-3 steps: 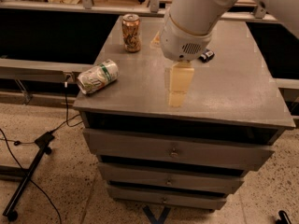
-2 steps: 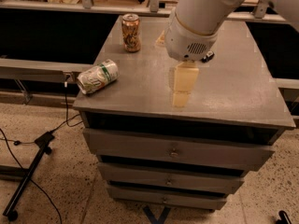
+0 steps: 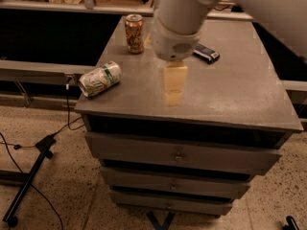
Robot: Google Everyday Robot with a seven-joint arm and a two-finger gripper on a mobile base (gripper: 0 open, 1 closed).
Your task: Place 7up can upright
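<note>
The 7up can (image 3: 100, 78), white with green markings, lies on its side near the front left corner of the grey cabinet top (image 3: 230, 90). My gripper (image 3: 174, 84), cream-coloured, hangs from the big white arm (image 3: 178, 18) over the middle of the top. It points down, to the right of the can and well apart from it. Nothing shows in the gripper.
An orange-brown patterned can (image 3: 134, 33) stands upright at the back left of the top. A small dark flat object (image 3: 206, 52) lies behind the arm to the right. The cabinet has drawers (image 3: 178, 153) below. Cables and a stand foot (image 3: 29, 176) lie on the floor at the left.
The arm and gripper have shifted a little to the left, toward the lying can, uncovering the dark flat object. The cans have not moved.
</note>
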